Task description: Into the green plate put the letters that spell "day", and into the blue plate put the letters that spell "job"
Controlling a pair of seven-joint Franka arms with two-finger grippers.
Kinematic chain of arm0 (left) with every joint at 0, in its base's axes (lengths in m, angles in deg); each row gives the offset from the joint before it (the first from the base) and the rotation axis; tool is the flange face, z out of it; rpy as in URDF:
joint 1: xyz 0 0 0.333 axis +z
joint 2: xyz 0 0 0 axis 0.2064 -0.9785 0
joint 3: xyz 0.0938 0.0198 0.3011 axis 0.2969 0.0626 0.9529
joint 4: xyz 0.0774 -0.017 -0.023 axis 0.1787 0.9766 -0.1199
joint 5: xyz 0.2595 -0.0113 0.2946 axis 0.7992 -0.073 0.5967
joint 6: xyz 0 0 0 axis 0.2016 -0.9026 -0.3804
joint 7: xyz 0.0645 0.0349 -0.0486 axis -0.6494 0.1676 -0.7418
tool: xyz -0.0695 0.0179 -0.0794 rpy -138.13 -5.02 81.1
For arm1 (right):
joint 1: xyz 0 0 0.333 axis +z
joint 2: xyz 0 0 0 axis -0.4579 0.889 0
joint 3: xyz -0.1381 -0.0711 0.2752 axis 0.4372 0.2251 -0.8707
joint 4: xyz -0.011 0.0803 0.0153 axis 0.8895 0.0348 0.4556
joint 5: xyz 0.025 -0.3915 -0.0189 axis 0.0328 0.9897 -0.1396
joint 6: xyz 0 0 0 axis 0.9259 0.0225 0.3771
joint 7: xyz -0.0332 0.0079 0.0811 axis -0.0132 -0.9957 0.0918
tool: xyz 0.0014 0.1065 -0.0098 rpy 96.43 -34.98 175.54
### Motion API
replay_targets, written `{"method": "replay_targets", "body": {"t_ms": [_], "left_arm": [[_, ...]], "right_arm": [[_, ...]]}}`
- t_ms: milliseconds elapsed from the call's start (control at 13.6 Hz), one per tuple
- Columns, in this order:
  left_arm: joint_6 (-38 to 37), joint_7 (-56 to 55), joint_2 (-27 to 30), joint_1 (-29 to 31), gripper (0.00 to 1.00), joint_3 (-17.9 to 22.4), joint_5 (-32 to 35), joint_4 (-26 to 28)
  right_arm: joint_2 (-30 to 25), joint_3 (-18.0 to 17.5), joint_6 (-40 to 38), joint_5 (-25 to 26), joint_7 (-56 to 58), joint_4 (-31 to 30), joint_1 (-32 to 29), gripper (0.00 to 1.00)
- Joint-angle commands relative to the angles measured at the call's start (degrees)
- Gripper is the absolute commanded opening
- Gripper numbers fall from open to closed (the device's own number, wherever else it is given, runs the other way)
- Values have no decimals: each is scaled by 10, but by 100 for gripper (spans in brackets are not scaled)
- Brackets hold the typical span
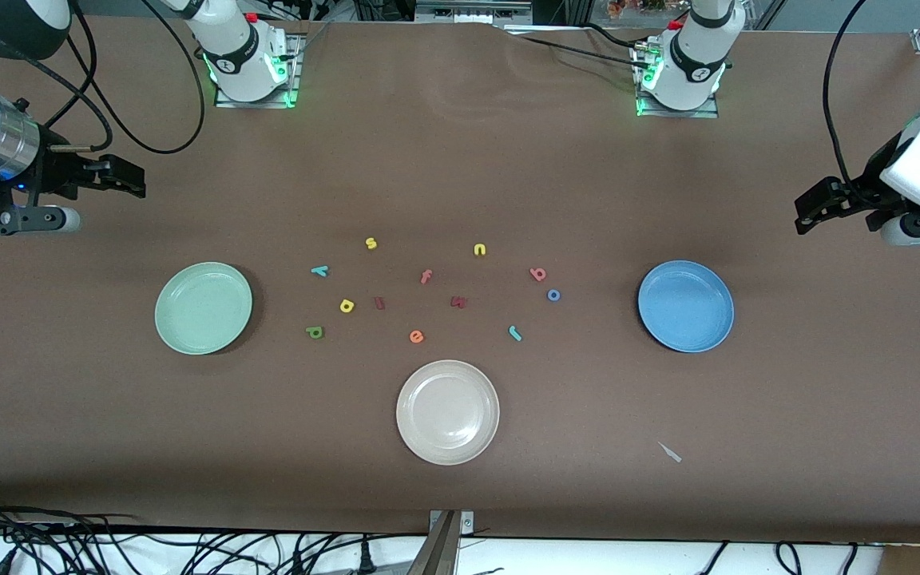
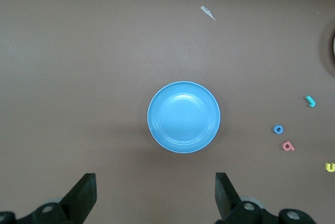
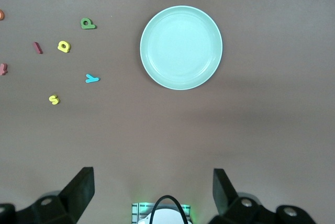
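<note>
The green plate [image 1: 203, 307] [image 3: 181, 47] lies bare toward the right arm's end of the table, the blue plate [image 1: 685, 305] [image 2: 183, 116] bare toward the left arm's end. Between them lie the dark green d [image 1: 315, 331], yellow a [image 1: 346, 305] and teal y [image 1: 320, 271] beside the green plate. The teal j [image 1: 515, 333], blue o [image 1: 553, 295] and salmon b [image 1: 538, 275] sit closer to the blue plate. My right gripper [image 1: 131, 177] [image 3: 152, 182] hangs open and empty in the air. My left gripper [image 1: 807, 209] [image 2: 155, 187] does the same at its own end.
A cream-white plate [image 1: 447, 411] sits nearer the front camera than the letters. Other letters lie scattered among them: yellow s [image 1: 370, 243] and n [image 1: 479, 250], orange f [image 1: 426, 277] and e [image 1: 417, 336], two dark red ones [image 1: 459, 302]. A paper scrap [image 1: 670, 452] lies near the front edge.
</note>
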Motion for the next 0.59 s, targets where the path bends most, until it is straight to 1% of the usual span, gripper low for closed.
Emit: {"method": "replay_targets", "body": {"t_ms": [0, 513], "left_arm": [[-12, 18, -3, 3, 100, 0, -4, -13], [-12, 18, -3, 3, 100, 1, -4, -13]], "right_arm": [[2, -2, -3, -5, -2, 6, -3, 100], [2, -2, -3, -5, 4, 5, -6, 100]]}}
